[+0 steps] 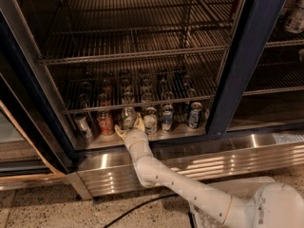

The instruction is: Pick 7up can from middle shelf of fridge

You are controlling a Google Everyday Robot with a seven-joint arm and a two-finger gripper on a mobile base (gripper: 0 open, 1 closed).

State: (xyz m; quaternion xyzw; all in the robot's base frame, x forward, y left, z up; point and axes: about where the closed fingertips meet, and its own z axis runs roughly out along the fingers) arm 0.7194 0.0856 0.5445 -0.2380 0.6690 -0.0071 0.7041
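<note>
Far left on flat pale shiny metal desk (183, 129) of navy-framed glass-door fridge (247, 65): tilted silver can (83, 125), then upright red can (105, 122). Next, small silver-white green-printed 7up can (128, 117), upright near front edge. Pincer (129, 128) spread, yellowish fingers (140, 123) flanking it; contact unclear. Right: blue-and-white cans (167, 118).
</note>
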